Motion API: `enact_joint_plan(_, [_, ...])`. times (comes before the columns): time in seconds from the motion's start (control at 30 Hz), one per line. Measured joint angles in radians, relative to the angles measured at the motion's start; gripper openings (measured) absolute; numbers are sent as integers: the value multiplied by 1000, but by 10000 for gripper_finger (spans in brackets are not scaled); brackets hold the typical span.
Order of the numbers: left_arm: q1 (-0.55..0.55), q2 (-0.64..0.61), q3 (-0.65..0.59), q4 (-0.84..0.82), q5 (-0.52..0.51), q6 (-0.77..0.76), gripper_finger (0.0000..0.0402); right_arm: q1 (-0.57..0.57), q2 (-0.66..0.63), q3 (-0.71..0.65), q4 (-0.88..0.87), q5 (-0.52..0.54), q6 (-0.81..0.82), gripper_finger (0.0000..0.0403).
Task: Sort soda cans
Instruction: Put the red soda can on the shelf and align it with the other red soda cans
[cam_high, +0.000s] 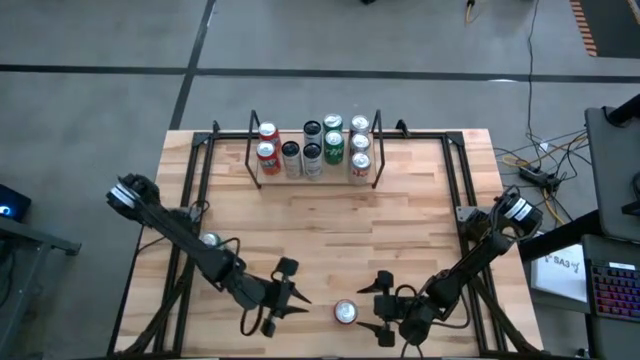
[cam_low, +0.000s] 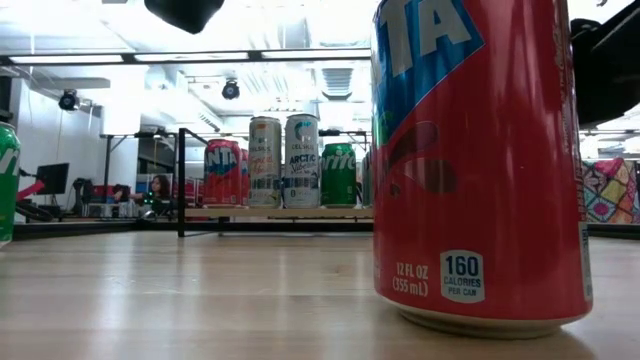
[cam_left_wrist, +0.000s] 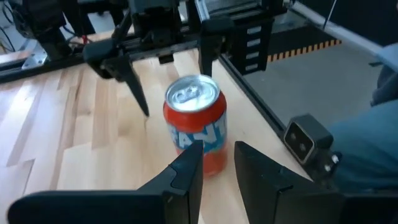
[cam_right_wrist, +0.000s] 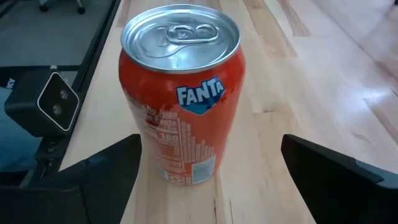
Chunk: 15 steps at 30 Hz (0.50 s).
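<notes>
The right hand sits at the lower middle of the overhead frame, fingers spread wide on either side of the orange-red Fanta can; it should centre on the body and close squarely (low enough not to tip it); the left hand, fingers nearly closed, is moving just left of it. The can stands upright on the table, silver top, no dent showing.
</notes>
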Motion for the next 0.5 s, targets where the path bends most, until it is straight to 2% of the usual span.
enact_joint_plan(0.27, [15,102,0,179,0,24,76,-4,0,0,57,-1,-55,375])
enact_joint_plan(0.5, [20,127,0,217,2,20,76,-29,4,0,81,-31,-80,375])
